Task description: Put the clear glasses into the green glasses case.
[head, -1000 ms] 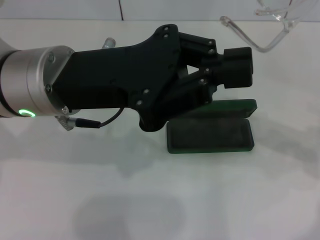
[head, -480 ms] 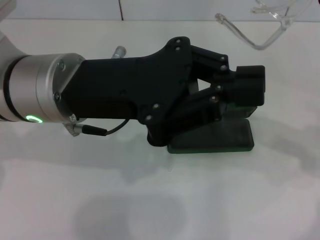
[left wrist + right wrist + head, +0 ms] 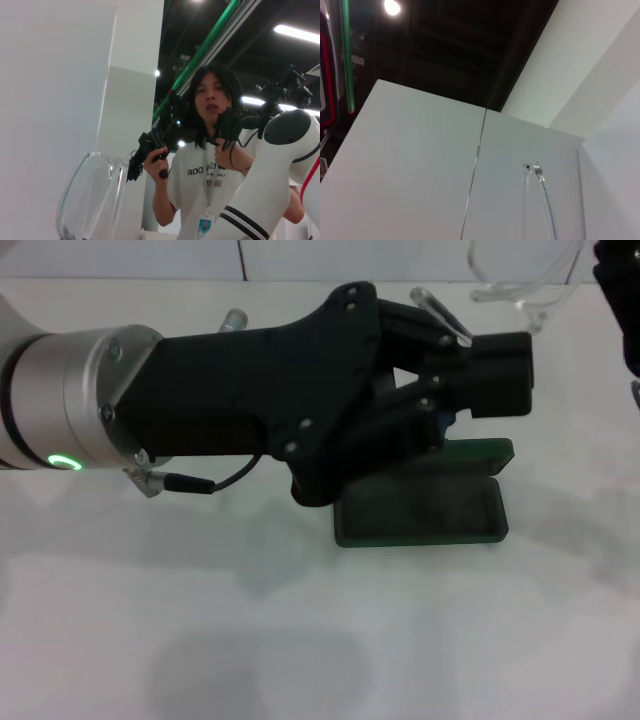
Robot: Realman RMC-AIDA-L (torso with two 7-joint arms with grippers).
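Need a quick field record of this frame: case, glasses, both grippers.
case: green glasses case open on the table, lining up, nothing visible inside
glasses: clear glasses at the far edge of the head view, outside the case
left gripper: left gripper above the case's raised lid, fingers together, nothing seen between them
right gripper: right gripper only a dark part at the right edge near the glasses

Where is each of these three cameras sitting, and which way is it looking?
Head view: on the robot's head, looking down at the table; left claw above the green case, clear glasses behind.
Left wrist view: on the left arm, facing a person; none of its own claw shows.
Right wrist view: faces upward at a wall.
All show the glasses.
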